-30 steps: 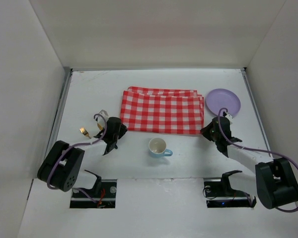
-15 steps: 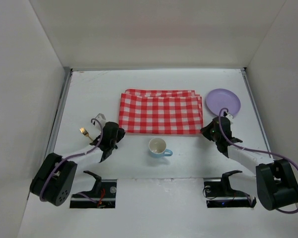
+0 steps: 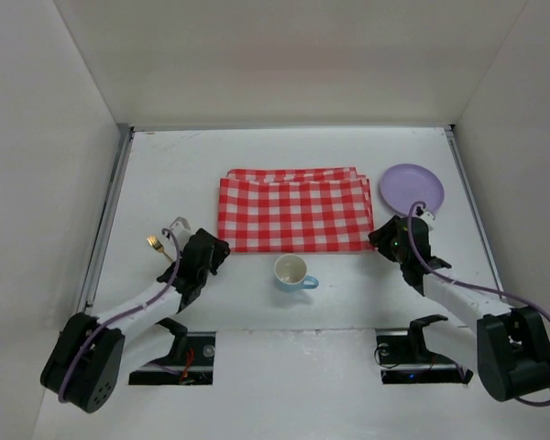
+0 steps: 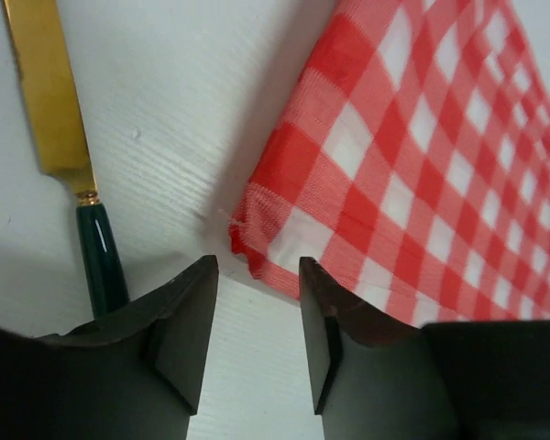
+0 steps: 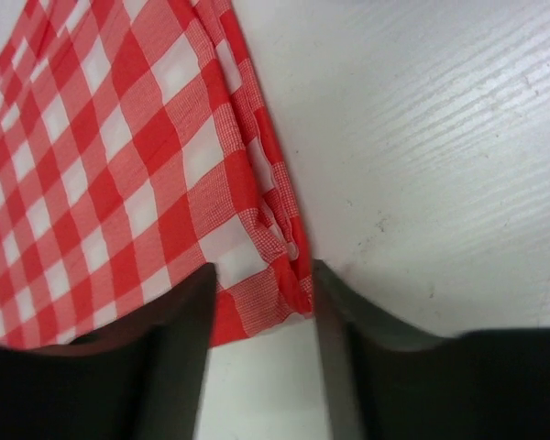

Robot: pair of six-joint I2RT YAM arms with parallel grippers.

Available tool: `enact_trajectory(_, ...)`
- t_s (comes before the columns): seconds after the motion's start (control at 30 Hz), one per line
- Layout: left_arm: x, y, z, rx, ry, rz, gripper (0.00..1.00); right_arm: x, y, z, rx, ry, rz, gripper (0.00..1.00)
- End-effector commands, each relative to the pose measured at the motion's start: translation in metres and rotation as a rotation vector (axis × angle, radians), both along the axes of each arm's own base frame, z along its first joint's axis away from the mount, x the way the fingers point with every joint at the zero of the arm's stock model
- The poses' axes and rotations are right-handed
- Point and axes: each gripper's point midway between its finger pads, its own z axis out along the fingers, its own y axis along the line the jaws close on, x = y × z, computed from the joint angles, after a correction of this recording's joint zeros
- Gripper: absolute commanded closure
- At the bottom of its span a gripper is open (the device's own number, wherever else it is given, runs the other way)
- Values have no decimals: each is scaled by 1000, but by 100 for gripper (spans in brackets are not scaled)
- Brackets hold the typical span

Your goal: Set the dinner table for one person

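A folded red-and-white checked cloth [image 3: 295, 210] lies flat on the white dinner table [image 3: 257, 151]. My left gripper [image 3: 219, 247] sits at its near left corner, open. In the left wrist view the cloth's corner [image 4: 257, 238] lies just ahead of the gripper [image 4: 257, 270], with bare table between the fingers. My right gripper [image 3: 381, 240] is at the near right corner, open. There the cloth's corner [image 5: 275, 275] lies loose between the spread tips of the gripper [image 5: 261, 275]. A gold knife with a dark green handle [image 4: 50, 110] lies left of the left fingers.
A purple plate [image 3: 411, 189] rests right of the cloth, just beyond the right arm. A light blue cup with a white inside [image 3: 291, 272] stands near the front between the arms. A gold fork [image 3: 154, 244] lies left of the left gripper. White walls surround the table.
Both grippers have opened and let go of the cloth's near corners. The cloth now lies a little further left and squarer. The left gripper has drawn back slightly toward the near edge.
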Motion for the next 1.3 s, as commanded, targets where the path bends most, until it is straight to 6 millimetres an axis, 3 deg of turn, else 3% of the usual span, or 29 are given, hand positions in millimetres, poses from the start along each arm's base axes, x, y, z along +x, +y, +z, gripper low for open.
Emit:
enact_trajectory(0.0,6,10,28,18,-100,25,58,7,-1,20,-10,-54,-10,43)
enact_trajectory(0.17,21,6,87,42,-257,7,53,15,-4,52,-3,-134,-32,36)
enact_trajectory(0.23,28,1,97,40,-284,-3,52,22,-11,63,6,-162,-65,37)
enact_trajectory(0.37,42,-22,95,25,-297,-67,52,45,-51,72,21,-192,-227,38)
enact_trajectory(0.47,45,-38,90,33,-303,-122,52,55,-96,73,-1,-195,-362,39)
enact_trajectory(0.6,44,-47,89,66,-327,-167,52,63,-150,63,-49,-146,-507,47)
enact_trajectory(0.7,39,-48,87,89,-338,-187,52,72,-173,53,-51,-112,-562,53)
enact_trajectory(0.9,35,-51,86,90,-341,-196,52,102,-184,36,-63,-34,-532,61)
enact_trajectory(1.07,37,-48,85,79,-340,-185,52,104,-192,11,-67,36,-543,66)
enact_trajectory(1.27,37,-46,82,75,-331,-177,51,101,-196,8,-89,53,-550,69)
